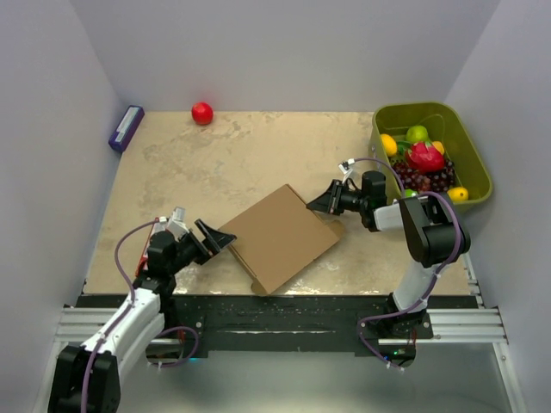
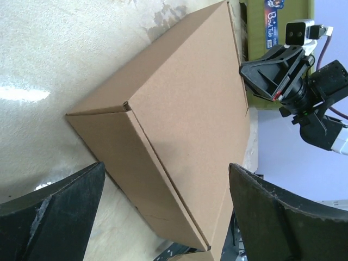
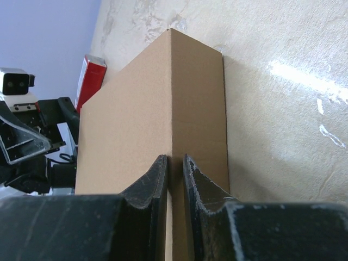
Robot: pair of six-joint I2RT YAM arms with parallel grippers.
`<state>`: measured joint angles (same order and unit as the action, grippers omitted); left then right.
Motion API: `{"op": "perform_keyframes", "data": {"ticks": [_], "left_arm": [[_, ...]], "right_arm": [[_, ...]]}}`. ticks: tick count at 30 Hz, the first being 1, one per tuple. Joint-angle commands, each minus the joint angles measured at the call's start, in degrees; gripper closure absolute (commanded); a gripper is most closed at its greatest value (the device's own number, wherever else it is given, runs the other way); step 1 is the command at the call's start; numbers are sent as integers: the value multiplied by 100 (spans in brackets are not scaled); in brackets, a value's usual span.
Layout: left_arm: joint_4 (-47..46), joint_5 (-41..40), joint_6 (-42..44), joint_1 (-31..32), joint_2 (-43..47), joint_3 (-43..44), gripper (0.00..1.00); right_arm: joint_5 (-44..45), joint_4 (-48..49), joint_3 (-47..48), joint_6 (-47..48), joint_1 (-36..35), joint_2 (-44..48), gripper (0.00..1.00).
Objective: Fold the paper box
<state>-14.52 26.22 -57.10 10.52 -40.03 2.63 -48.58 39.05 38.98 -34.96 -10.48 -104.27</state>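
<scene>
The paper box (image 1: pixel 280 237) is a plain brown cardboard mailer. It lies closed and flat on the table, turned diagonally between the two arms. My left gripper (image 1: pixel 215 237) is at the box's left corner with its jaws wide open. In the left wrist view the box (image 2: pixel 185 109) fills the space beyond the open gripper (image 2: pixel 166 166), with nothing held. My right gripper (image 1: pixel 317 203) is partway along the box's back-right edge. In the right wrist view its fingers (image 3: pixel 175 157) stand almost together, pinched along the edge where the box (image 3: pixel 136 109) top meets its side wall.
A green bin (image 1: pixel 478 163) of toy fruit stands at the back right, just behind the right arm. A red ball (image 1: pixel 201 113) lies at the back wall. A blue-purple block (image 1: pixel 126 127) lies at the back left. The box's near corner reaches the table's front edge (image 1: pixel 275 295).
</scene>
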Motion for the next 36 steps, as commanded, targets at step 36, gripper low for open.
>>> {"op": "perform_keyframes", "data": {"ticks": [36], "left_arm": [[-1131, 261, -311, 90, -531, -1169, 0]], "right_arm": [[1105, -855, -207, 191, 134, -366, 100]]}}
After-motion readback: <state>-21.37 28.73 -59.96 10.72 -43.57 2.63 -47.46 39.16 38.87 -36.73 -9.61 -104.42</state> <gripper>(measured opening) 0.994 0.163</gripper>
